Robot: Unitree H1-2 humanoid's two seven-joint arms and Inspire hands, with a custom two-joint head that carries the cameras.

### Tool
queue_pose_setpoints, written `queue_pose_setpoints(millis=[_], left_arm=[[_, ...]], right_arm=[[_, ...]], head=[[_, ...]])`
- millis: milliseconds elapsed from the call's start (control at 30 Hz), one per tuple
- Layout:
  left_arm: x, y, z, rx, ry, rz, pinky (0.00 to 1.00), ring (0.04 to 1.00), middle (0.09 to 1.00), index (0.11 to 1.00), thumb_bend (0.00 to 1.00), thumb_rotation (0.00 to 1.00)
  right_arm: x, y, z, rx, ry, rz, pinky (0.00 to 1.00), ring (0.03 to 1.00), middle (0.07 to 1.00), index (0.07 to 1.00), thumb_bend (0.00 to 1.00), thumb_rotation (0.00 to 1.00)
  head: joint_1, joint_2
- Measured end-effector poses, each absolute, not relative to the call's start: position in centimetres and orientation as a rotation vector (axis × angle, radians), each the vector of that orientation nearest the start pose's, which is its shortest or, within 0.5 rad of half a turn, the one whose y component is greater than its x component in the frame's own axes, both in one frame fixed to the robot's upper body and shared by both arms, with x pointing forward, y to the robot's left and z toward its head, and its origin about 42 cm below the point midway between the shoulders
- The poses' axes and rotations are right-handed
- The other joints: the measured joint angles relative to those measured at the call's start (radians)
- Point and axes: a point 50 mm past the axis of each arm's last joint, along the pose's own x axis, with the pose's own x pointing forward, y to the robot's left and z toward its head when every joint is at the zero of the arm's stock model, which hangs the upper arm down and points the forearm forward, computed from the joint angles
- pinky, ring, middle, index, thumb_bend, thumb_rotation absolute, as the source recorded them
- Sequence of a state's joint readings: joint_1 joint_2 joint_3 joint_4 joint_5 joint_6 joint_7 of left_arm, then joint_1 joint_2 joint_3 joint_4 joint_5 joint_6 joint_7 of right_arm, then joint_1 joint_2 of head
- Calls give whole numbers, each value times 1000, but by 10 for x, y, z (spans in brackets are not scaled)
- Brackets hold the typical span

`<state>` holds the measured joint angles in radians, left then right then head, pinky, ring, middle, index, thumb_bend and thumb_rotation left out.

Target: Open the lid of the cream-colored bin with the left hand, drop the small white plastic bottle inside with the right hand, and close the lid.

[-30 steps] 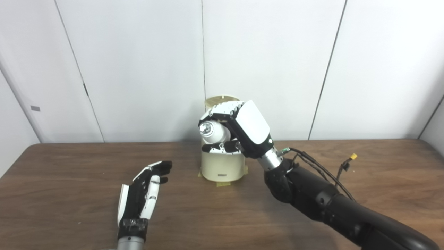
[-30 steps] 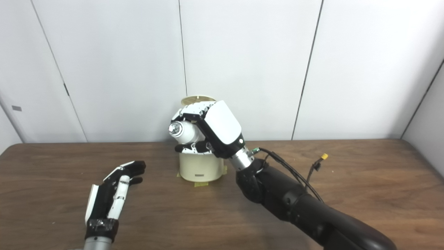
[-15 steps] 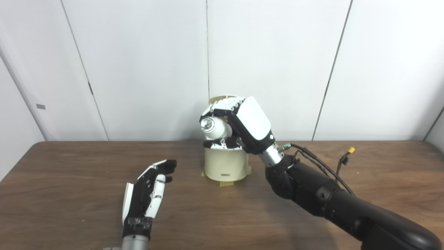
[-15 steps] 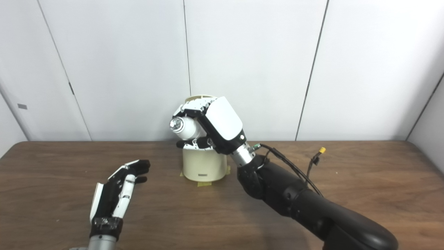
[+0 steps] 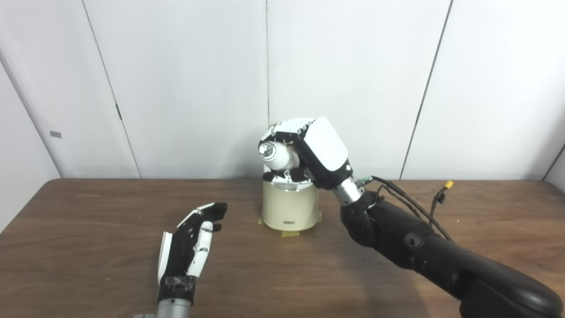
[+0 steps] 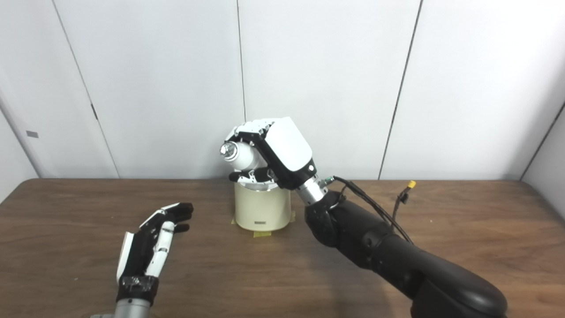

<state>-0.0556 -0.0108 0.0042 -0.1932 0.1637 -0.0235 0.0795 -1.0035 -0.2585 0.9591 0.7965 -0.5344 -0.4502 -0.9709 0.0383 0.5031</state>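
Nearly There: Bottle Poised Over the Open Bin

Left eye view: the right hand (image 5: 315,152) is curled around the bottle (image 5: 276,155), which lies roughly level with its cap end toward the camera's left. It hangs right above the mouth of the bin (image 5: 290,207). The bin stands on the worktop (image 5: 88,247) near the wall, with strips of tape (image 5: 290,233) at its foot. Its lid is mostly hidden behind the hand; only a sliver shows, so it seems to stand raised at the back, though nothing visibly holds it there. The left hand (image 5: 190,249) rests well apart from the bin, palm turned inward, fingers together and partly curled and holding nothing.

Right eye view: the right hand (image 6: 282,152) shows the same wrap on the bottle (image 6: 240,155), its lower fingers close to the rim of the bin (image 6: 261,207). The left hand (image 6: 152,245) is idle and empty.

Risks, as I judge them: the bottle sits crosswise, so on release it could catch the rim and roll off onto the worktop. The unheld lid might drop onto the fingers. A knock from the low fingers could shift the bin despite its tape.
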Motion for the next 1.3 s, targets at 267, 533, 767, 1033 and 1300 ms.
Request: queue_pose_setpoints(millis=[267, 533, 767, 1033, 1300], left_arm=[[293, 207, 164, 143, -269, 87, 719, 764, 739, 708, 121, 715], [293, 207, 165, 147, -272, 87, 711, 764, 740, 708, 128, 706], [292, 206, 165, 149, -274, 86, 724, 769, 742, 710, 131, 720], [292, 205, 169, 146, -288, 87, 716, 763, 738, 704, 132, 714], [291, 204, 169, 144, -288, 87, 726, 768, 742, 708, 133, 734]], right_arm=[[492, -102, 250, -887, -1124, 162, 345, 419, 495, 498, 517, 0], [493, -104, 247, -899, -1109, 161, 347, 421, 495, 496, 517, 0], [493, -102, 246, -885, -1098, 156, 352, 425, 497, 488, 518, 0], [493, -98, 243, -879, -1087, 160, 354, 423, 498, 490, 517, 0], [494, -100, 241, -886, -1075, 152, 362, 428, 500, 482, 518, 0]], head=[[12, 2], [14, 5], [15, 3], [20, 5], [20, 5]])
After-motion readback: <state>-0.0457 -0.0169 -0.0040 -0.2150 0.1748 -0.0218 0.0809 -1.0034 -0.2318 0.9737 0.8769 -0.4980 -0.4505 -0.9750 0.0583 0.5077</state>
